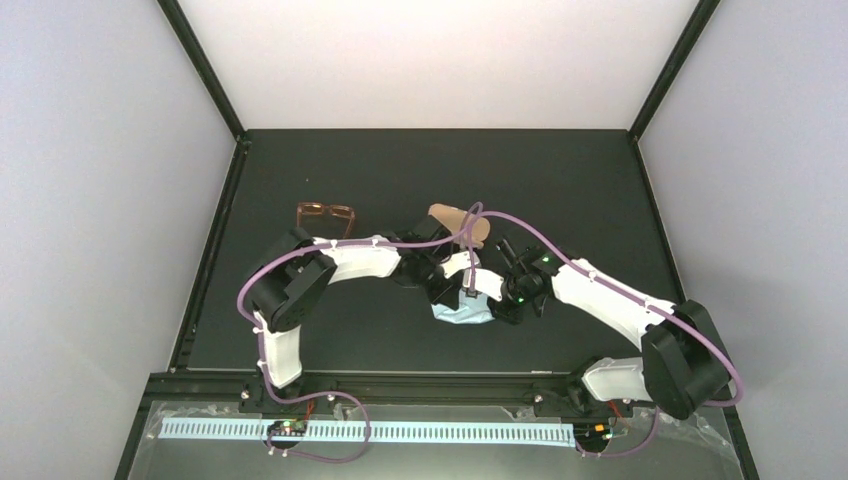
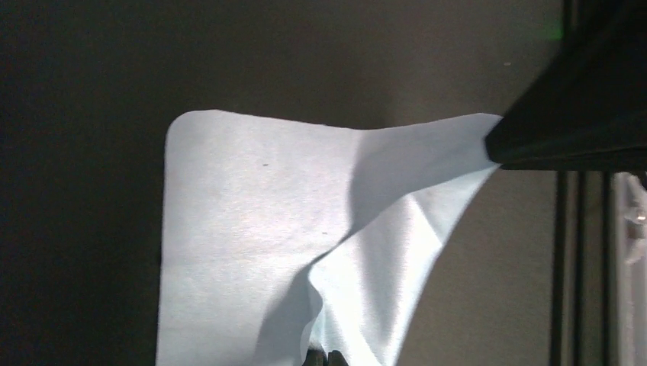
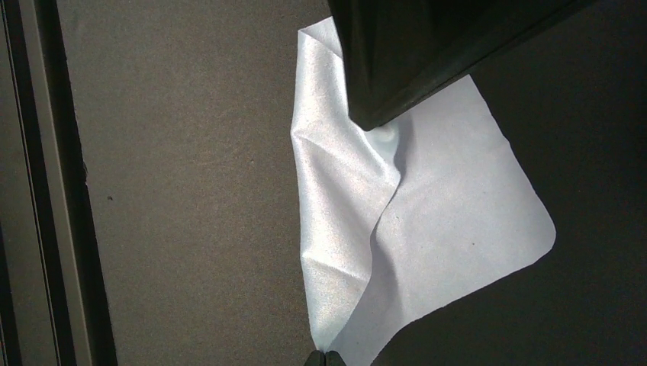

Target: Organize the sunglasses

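The left pincer (image 2: pixel 324 358) is clenched on an edge of the pale blue cloth (image 2: pixel 252 229), its tips meeting at six o'clock in its own wrist view; the fabric rises from there in a soft fold. The right pincer (image 3: pixel 323 358) is likewise clamped tight on a corner of the cloth (image 3: pixel 442 229), at six o'clock in its own view; each pincer shows as a dark bulk in the other's camera, the left one at twelve o'clock over the cloth, the right one at three o'clock.

From overhead the left pincer (image 1: pixel 466 298) and the right pincer (image 1: pixel 497 305) sit close together at the middle of the black table (image 1: pixel 600 190), with the cloth (image 1: pixel 458 316) bunched under and between them. At twelve o'clock from the cloth lies a tan case (image 1: pixel 452 216), partly hidden by cable. The sunglasses (image 1: pixel 325 215) rest on the table at about ten o'clock from the pincers, well apart from them, beside the left arm's elbow; neither pincer touches them.
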Motion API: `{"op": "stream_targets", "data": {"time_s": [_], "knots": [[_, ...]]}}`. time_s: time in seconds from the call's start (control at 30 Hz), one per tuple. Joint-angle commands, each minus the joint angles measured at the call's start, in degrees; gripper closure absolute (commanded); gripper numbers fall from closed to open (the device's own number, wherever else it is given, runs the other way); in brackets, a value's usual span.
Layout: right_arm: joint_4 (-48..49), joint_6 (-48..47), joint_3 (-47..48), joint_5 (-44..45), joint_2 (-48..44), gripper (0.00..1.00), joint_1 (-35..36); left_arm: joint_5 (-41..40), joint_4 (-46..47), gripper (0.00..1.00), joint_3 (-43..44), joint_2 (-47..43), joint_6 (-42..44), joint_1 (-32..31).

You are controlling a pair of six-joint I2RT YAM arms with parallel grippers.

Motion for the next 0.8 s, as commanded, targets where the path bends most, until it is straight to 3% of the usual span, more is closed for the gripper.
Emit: {"op": "stream_targets", "data": {"time_s": [0.0,0.43,0.77], "knots": [[0.1,0.9,1.0,0.2,-1.5,0.99,-0.2,7.7,0.4,0.99,-0.2,-4.1,1.8,1.1],[-1.5,1.2,3.4,-0.8,-2.7,0.99,-0.5,13.1,0.2,0.99,-1.2,-7.0,3.5,4.7],[-5.7,-1.2,11.0,-3.7,-2.0,0.99,-1.0,15.1,-2.7,0.99,-0.5,-13.9,9.2,8.4]]}}
